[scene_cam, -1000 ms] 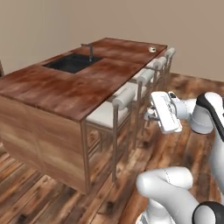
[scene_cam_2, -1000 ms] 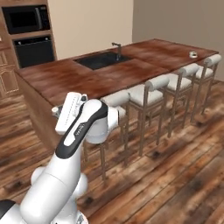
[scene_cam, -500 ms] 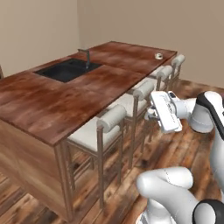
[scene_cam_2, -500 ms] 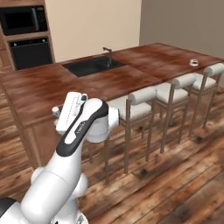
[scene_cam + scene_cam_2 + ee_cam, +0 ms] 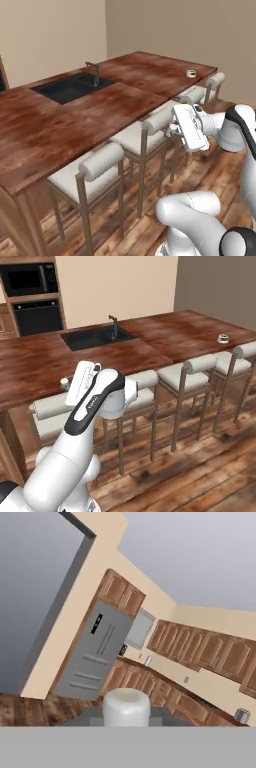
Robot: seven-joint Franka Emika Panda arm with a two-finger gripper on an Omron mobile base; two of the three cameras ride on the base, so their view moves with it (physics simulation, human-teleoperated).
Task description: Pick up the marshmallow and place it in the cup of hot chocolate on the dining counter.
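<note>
A white marshmallow sits between my two dark fingertips in the hand view, with my gripper shut on it. The hand is held up above the stools, short of the dining counter, and its gripper points away from the counter toward the kitchen. The cup of hot chocolate stands on its saucer at the counter's far right end, well away from my gripper. The cup is close to the edge of the counter above the last stool.
Pale cushioned stools line the counter's near edge under my hand. A black sink with a faucet is set into the counter. A steel fridge and wooden cabinets stand beyond the hand. Wall ovens sit at the back left.
The whole scene has shifted in both base views, so the base has driven along the counter. The arm keeps the same raised pose with the marshmallow.
</note>
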